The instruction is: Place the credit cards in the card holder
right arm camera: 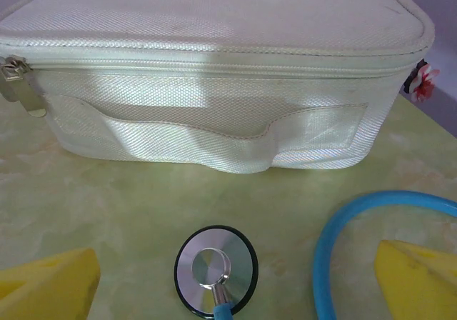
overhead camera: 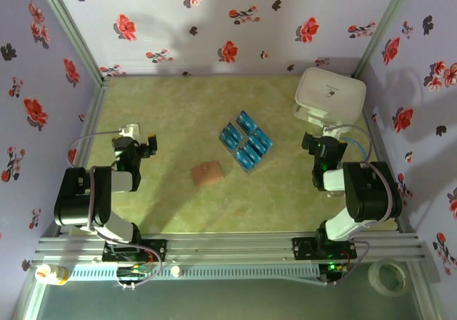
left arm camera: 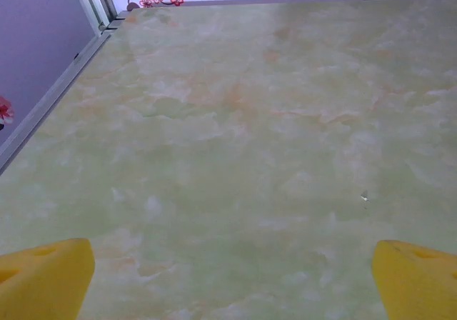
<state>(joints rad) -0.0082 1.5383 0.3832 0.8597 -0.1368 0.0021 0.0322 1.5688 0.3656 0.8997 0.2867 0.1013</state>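
Marbled green tabletop [overhead camera: 178,113], thin blue credit cards [overhead camera: 245,141], square tan card holder [overhead camera: 208,172]

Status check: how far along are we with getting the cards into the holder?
Done: nothing that I can see. The credit cards lie loose in a cluster, apart from the card holder. In hand: nothing. The left tool and right tool are both open and empty, off to either side. Left: pick up each card and put it into the holder.
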